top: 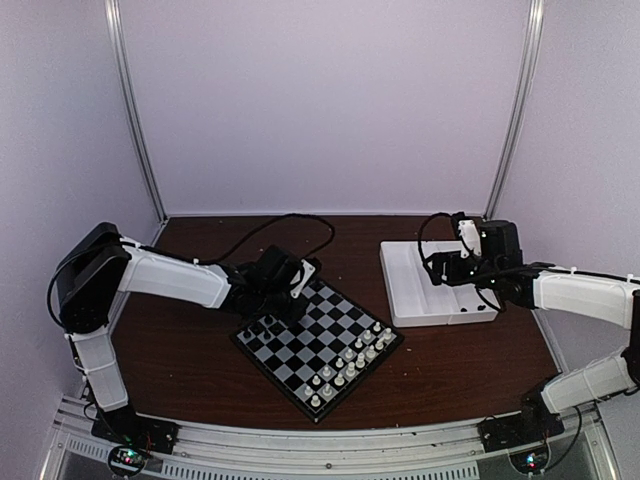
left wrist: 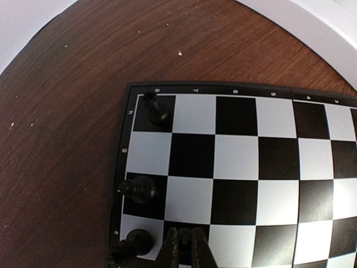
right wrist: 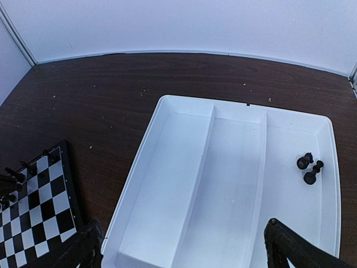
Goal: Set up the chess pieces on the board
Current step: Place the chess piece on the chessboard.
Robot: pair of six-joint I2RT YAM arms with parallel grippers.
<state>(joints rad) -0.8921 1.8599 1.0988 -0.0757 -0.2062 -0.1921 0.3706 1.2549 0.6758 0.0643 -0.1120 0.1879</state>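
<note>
right wrist: your right end effector (right wrist: 184, 233) sits wide over the tray (right wrist: 184, 167); 2 chess pieces (right wrist: 308, 168) in an end compartment, so drop onto one nxt. left end effector (left wrist: 187, 248) pinched closed over the board (left wrist: 192, 162).

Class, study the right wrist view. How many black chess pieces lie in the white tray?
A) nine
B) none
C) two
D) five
C: two black chess pieces lie close together in one end compartment of the white tray, and no others show in the parts of the tray that are in view.
</note>
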